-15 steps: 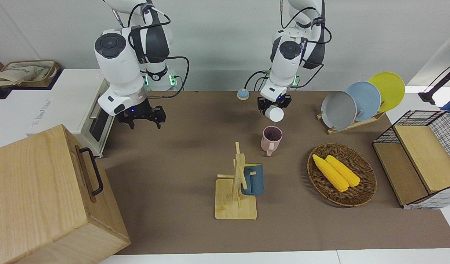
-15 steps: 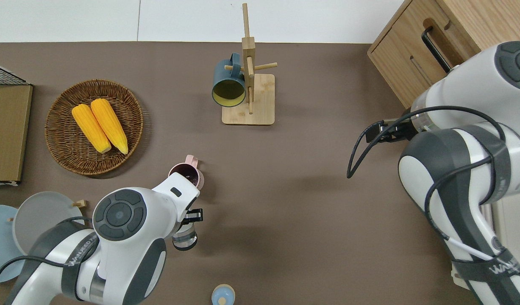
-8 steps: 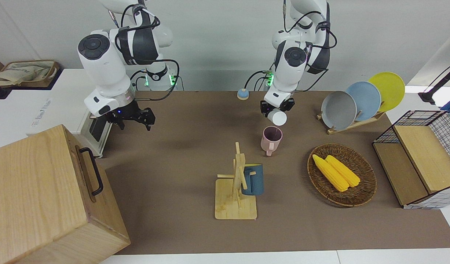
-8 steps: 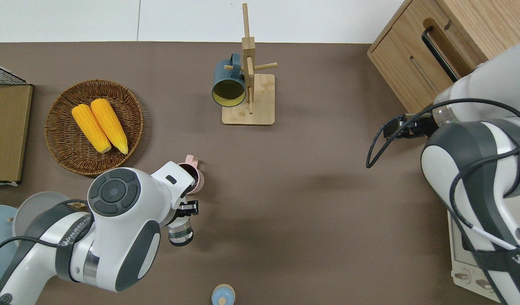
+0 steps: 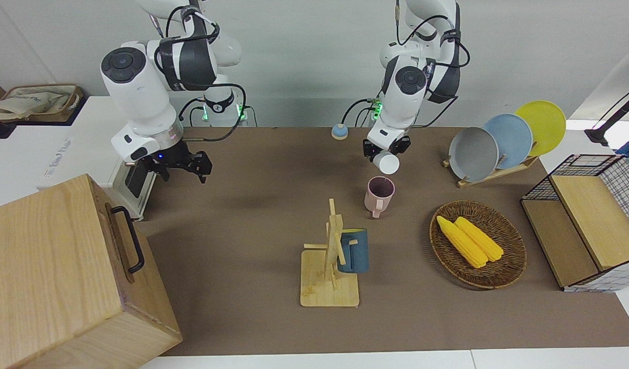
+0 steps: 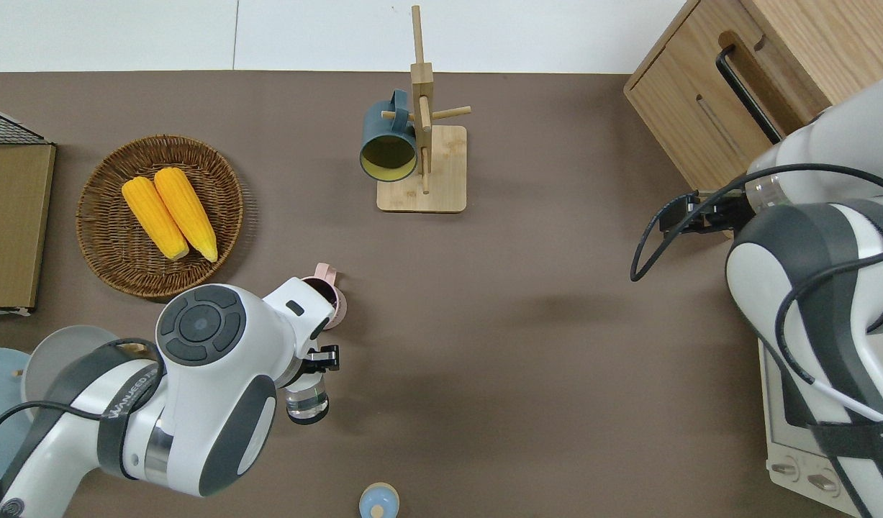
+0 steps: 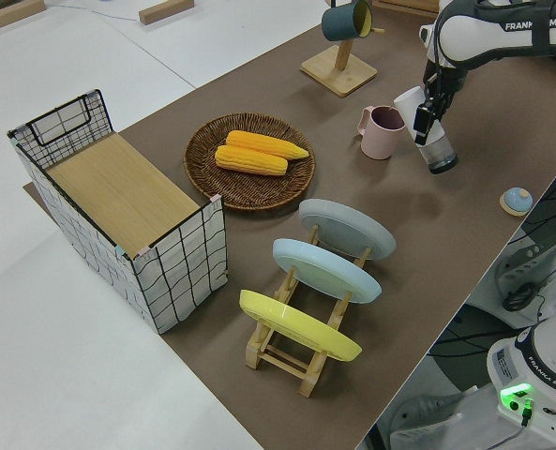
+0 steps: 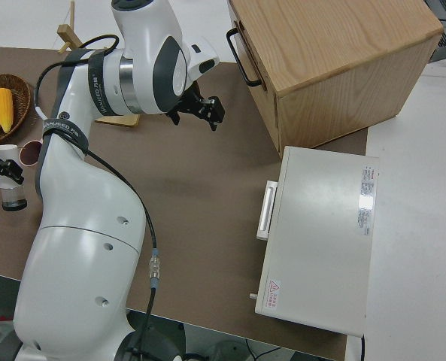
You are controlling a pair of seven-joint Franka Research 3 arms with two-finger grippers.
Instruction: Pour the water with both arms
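My left gripper (image 5: pixel 384 152) (image 6: pixel 314 362) is shut on a clear bottle (image 5: pixel 386 162) (image 6: pixel 306 403) (image 7: pixel 436 148). The bottle is tilted, its white top end pointing at the pink mug (image 5: pixel 379 193) (image 7: pixel 382 131). That mug stands upright on the brown mat, and in the overhead view my left arm hides most of the mug (image 6: pixel 334 296). My right gripper (image 5: pixel 181 167) (image 8: pixel 197 110) hangs open and holds nothing, over the mat near the wooden box (image 5: pixel 63 271). No water stream can be made out.
A small blue cap (image 5: pixel 339 131) (image 6: pixel 378 500) lies near the robots. A wooden mug tree (image 5: pixel 330 266) carries a dark blue mug (image 5: pixel 353 250). Toward the left arm's end stand a basket (image 5: pixel 501 271) with corn (image 5: pixel 469 240), a plate rack (image 5: pixel 504 141) and a wire crate (image 5: pixel 586 220). A white oven (image 8: pixel 317 237) is beside the box.
My right arm has drawn back toward its own end of the table, gripper still open. The left arm shifted slightly, the bottle still tilted toward the pink mug.
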